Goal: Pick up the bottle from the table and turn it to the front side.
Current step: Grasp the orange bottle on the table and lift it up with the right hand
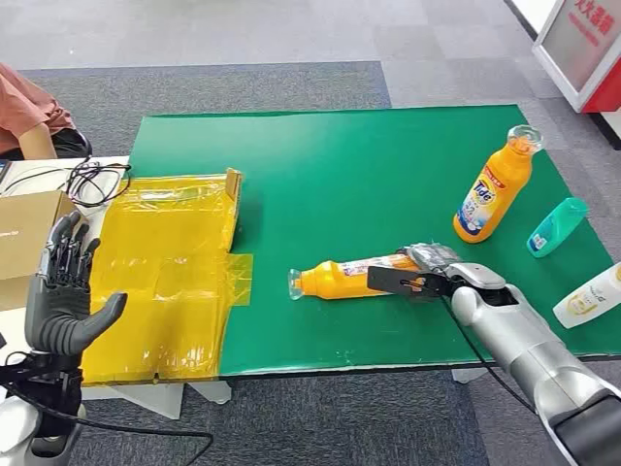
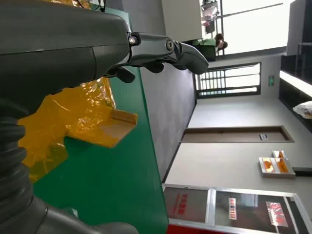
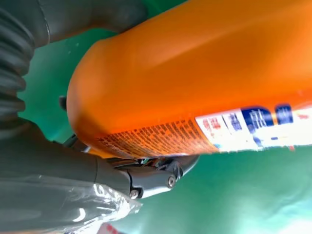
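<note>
An orange bottle (image 1: 344, 277) with a clear cap lies on its side near the front edge of the green table (image 1: 351, 184), cap pointing left. My right hand (image 1: 425, 275) grips its base end, with dark fingers stretched along the body. In the right wrist view the bottle (image 3: 191, 83) sits between the thumb and the fingers (image 3: 158, 178), printed label side showing. My left hand (image 1: 62, 301) is raised off the table's left end, fingers apart and holding nothing. The left wrist view shows the left hand (image 2: 55, 48) empty.
A second orange bottle (image 1: 494, 189) stands upright at the back right. A teal bottle (image 1: 556, 226) and a white bottle (image 1: 589, 296) stand near the right edge. Yellow plastic sheeting (image 1: 168, 272) covers the left end. A cardboard box (image 1: 25, 233), cables (image 1: 95, 180) and a person (image 1: 25, 112) are at far left.
</note>
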Robot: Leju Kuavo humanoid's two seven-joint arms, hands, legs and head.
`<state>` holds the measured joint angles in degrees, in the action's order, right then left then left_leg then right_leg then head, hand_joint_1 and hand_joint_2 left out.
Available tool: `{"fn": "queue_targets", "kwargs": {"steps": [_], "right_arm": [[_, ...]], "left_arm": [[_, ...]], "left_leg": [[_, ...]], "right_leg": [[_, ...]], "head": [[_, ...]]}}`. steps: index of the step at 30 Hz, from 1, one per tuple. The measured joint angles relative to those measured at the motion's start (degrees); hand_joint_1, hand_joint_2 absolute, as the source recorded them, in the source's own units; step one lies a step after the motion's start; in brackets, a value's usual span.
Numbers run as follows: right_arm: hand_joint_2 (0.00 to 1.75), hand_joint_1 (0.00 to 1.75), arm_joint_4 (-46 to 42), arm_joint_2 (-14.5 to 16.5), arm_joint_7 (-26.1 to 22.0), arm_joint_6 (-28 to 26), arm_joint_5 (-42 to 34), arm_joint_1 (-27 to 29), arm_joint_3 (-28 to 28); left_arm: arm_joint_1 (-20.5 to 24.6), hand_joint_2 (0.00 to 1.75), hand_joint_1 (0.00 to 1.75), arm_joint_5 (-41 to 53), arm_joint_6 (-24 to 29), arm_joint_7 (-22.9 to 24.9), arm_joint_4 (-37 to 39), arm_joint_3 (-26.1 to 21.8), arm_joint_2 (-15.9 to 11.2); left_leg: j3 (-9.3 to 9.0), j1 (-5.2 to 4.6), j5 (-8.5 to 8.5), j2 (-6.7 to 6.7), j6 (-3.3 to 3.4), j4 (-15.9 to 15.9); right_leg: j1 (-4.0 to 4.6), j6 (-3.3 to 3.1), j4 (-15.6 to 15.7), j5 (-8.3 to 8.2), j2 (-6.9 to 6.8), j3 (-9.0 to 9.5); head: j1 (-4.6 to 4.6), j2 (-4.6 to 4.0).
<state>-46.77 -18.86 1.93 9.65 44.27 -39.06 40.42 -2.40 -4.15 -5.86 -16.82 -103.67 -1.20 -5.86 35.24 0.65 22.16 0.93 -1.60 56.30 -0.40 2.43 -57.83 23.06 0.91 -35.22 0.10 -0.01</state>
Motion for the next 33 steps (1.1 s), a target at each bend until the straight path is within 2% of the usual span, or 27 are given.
{"fn": "queue_targets", "kwargs": {"steps": [17,23,29,33], "right_arm": [[1.75,1.75,-1.34,-0.02,-1.19,-0.11,-3.03,1.86,-2.85],[1.75,1.75,-6.74,-0.02,-7.23,3.26,-21.38,6.73,-9.65],[1.75,1.75,-15.8,0.35,-9.4,3.69,-33.4,11.22,-16.96],[1.75,1.75,-21.4,2.24,-9.78,3.68,-41.62,13.56,-20.82]], "left_arm": [[-0.06,1.75,0.0,0.27,0.18,0.01,-0.02,0.0,0.0],[0.32,1.75,0.0,1.09,1.05,-0.21,0.34,0.22,-0.28],[1.55,1.75,0.0,0.7,1.12,-0.69,1.24,1.66,-0.68],[2.79,1.75,0.0,0.7,1.76,-0.7,1.85,3.33,-0.98]], "left_leg": [[0.0,0.0,0.0,0.0,0.0,0.0],[0.02,0.0,0.01,0.0,0.0,0.0],[0.05,0.0,0.01,0.0,0.0,0.0],[0.04,0.0,0.0,0.0,0.0,0.0]], "right_leg": [[-0.01,0.0,0.0,0.0,0.0,-0.02],[-0.02,0.0,0.01,0.01,0.0,-0.04],[-0.02,0.0,0.0,0.01,0.0,-0.06],[-0.02,0.0,0.0,0.0,0.0,-0.06]], "head": [[0.0,0.01],[-0.01,0.01],[0.01,0.01],[0.0,0.01]]}}
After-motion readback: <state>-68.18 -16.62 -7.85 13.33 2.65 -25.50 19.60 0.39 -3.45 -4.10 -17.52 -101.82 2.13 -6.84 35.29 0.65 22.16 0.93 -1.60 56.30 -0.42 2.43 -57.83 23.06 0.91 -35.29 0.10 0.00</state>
